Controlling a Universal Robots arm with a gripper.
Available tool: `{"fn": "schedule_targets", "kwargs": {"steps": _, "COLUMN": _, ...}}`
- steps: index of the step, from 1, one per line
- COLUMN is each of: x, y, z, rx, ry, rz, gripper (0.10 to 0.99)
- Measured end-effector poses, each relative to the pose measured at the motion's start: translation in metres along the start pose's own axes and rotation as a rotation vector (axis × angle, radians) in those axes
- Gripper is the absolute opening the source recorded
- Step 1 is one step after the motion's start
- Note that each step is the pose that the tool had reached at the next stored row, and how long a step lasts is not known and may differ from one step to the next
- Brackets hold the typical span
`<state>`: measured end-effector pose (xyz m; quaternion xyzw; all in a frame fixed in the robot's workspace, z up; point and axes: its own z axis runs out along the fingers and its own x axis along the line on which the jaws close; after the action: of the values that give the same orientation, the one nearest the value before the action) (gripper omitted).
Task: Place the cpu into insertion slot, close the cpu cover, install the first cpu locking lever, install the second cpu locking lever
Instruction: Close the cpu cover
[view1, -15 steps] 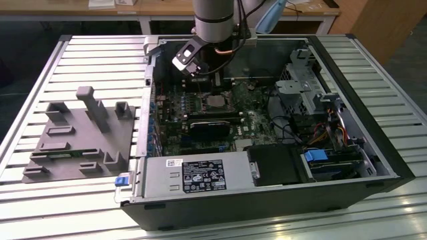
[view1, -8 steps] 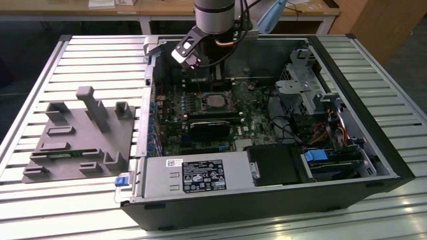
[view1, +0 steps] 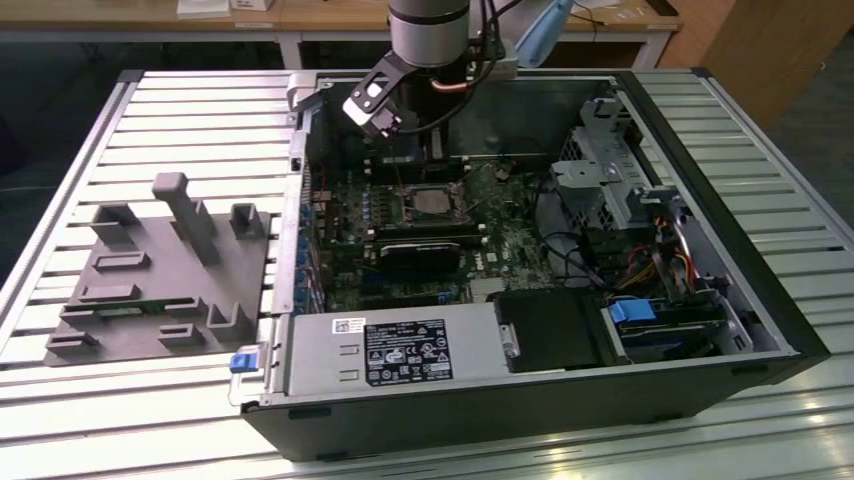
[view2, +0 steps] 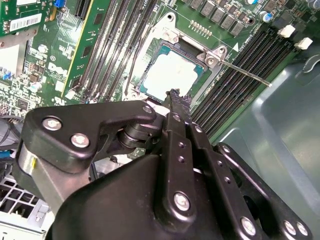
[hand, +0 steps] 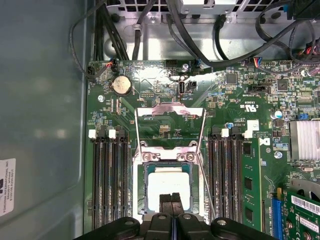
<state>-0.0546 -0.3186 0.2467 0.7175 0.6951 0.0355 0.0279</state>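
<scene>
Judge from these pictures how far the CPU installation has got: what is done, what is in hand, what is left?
Done: the cpu sits in the insertion slot. In hand: the gripper, shut and holding nothing, is at the cpu's edge. Left: the cpu cover stands flipped open, and a locking lever sticks out unlatched.

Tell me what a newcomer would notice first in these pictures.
First, the pale cpu lying in the insertion slot on the motherboard, with the black pincer shut over its edge in the first wrist view. Next to the socket, the cpu cover is swung open. In the exterior view, the open computer case lies on a slatted table, with a grey fixture on the exterior view's left.
</scene>
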Motion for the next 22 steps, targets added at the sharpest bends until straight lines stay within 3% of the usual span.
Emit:
{"fn": "schedule_targets", "kwargs": {"steps": 7, "x": 0.0, "y": 0.0003, "z": -0.0032, "rx": 0.0, "ry": 0.0003, "rz": 0.0, "gripper": 0.102}}
{"fn": "schedule_targets", "kwargs": {"steps": 14, "x": 0.0002, "y": 0.0014, "z": -0.0158, "rx": 0.0, "ry": 0.0002, "rz": 0.0, "gripper": 0.102}}
{"fn": "schedule_targets", "kwargs": {"steps": 22, "x": 0.0003, "y": 0.004, "z": -0.0163, "rx": 0.0, "ry": 0.0001, "rz": 0.0, "gripper": 0.102}}
